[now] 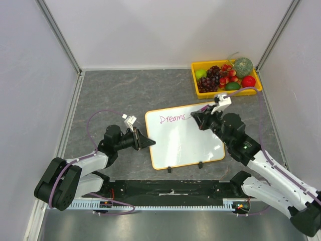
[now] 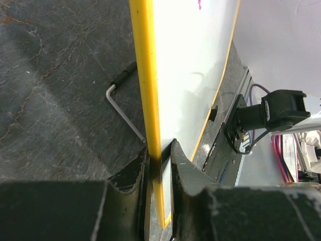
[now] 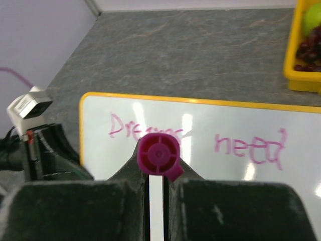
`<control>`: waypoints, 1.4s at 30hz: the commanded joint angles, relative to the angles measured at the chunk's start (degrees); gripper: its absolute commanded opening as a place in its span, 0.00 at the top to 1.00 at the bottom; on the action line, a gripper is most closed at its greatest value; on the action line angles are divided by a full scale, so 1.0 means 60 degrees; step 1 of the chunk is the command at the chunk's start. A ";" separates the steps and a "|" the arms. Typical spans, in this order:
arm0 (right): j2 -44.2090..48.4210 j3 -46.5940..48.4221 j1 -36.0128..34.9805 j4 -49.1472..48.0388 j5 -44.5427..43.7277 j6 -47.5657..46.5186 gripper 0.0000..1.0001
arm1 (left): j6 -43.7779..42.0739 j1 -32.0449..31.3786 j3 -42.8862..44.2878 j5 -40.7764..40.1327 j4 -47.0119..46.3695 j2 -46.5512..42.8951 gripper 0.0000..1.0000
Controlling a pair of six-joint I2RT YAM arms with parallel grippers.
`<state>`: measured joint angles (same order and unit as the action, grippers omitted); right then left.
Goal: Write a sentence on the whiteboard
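Observation:
The whiteboard (image 1: 183,143), white with a thin orange frame, stands tilted on two small black feet (image 1: 169,169) in the middle of the table. Pink writing reads "Dreams" (image 1: 172,118) and, in the right wrist view, "need" (image 3: 249,146). My left gripper (image 1: 149,142) is shut on the board's left edge (image 2: 145,90). My right gripper (image 1: 196,119) is shut on a magenta marker (image 3: 159,154), held over the board's upper part (image 3: 225,170) after "Dreams". The marker's tip is hidden.
A yellow tray (image 1: 193,75) of fruit sits at the back right, just behind the board; its corner shows in the right wrist view (image 3: 301,75). A metal support leg is behind the board. Enclosure walls stand on three sides.

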<state>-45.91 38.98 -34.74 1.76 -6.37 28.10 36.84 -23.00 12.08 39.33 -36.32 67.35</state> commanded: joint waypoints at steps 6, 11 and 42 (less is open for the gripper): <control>-0.1297 0.0461 -0.2952 -0.1947 -0.2407 -0.0156 1.00 | -0.0954 -0.0033 0.0024 -0.0740 0.0560 0.0083 0.98; -0.2205 0.0666 -0.4959 -0.2460 -0.4413 -0.0858 1.00 | -0.0954 -0.0033 0.0023 -0.0725 0.0560 0.0054 0.98; -0.2793 -0.0564 -0.5313 -0.3208 -0.4988 -0.0230 1.00 | -0.0925 -0.0033 0.0009 -0.0696 0.0545 0.0098 0.98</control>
<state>-64.07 36.84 -66.63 -16.78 -34.44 25.15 36.82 -23.00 12.08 39.33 -36.29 67.33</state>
